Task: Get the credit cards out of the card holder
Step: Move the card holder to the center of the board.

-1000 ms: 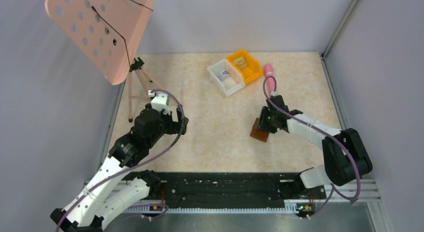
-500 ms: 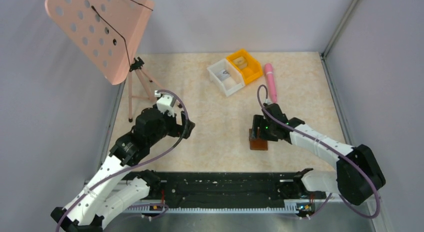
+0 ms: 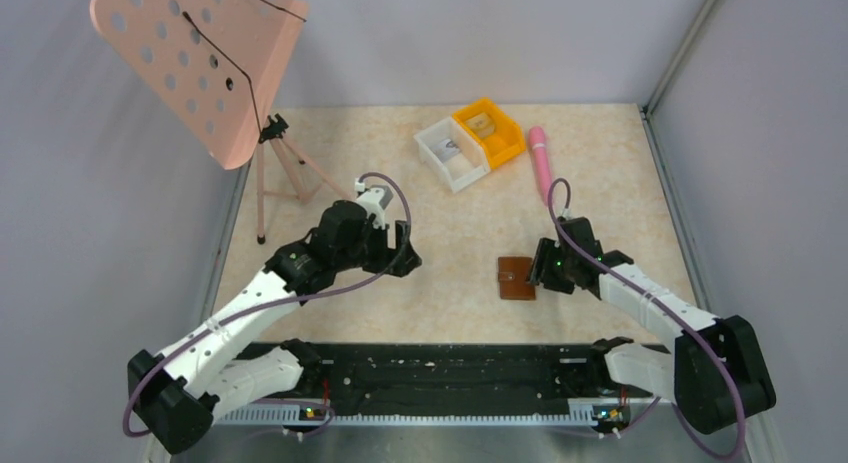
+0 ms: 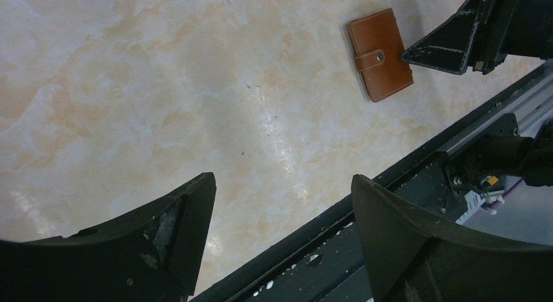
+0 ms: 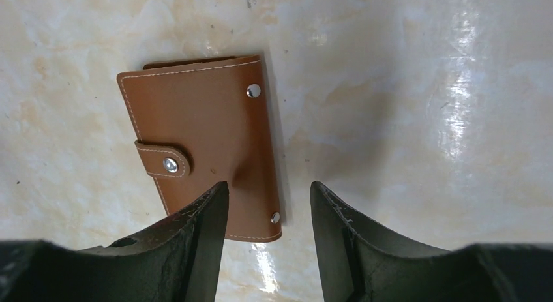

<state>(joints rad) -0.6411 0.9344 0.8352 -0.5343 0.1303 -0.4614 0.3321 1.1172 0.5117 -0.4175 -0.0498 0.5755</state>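
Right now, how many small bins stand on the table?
2. The white bin and the orange bin sit side by side near the far edge; none seems hidden.

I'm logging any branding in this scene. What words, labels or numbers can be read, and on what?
None can be read.
The card holder: plain brown leather with only stitching, snaps and a clasp tab, no brand.
The white bin: a dark mark on something inside, too small to tell whether it is print.

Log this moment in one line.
small brown leather card holder: closed, clasped, flat | right gripper: open at its edge | left gripper: open, apart
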